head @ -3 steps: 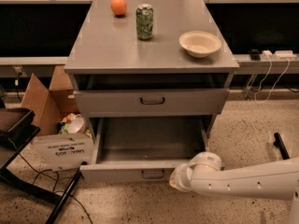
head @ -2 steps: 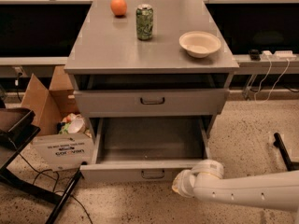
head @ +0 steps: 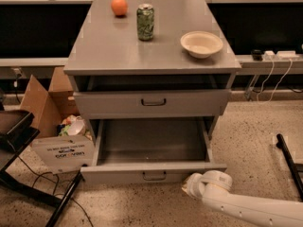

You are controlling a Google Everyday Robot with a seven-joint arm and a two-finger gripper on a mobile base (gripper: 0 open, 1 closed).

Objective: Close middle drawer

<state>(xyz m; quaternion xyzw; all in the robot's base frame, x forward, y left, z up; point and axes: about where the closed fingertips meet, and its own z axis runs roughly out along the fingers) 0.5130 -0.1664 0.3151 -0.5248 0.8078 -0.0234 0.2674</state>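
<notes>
Middle drawer (head: pixel 154 171) stands pulled far out towards the camera, below the taller-fronted drawer (head: pixel 151 103). The hand (head: pixel 188 189) sits low near the floor, just beside the right end of the open drawer's front, at the tip of the white arm (head: pixel 246 207). Whether it is spread or pressed together cannot be told. On the worktop (head: pixel 104 41) stand an orange (head: pixel 119 6), a green can (head: pixel 145 21) and a bowl (head: pixel 201 44).

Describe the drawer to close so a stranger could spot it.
Find the grey metal cabinet topped by a green can. Under its taller-fronted upper drawer, the shallow middle drawer alone is pulled far out, the gripper beside its front right corner.
</notes>
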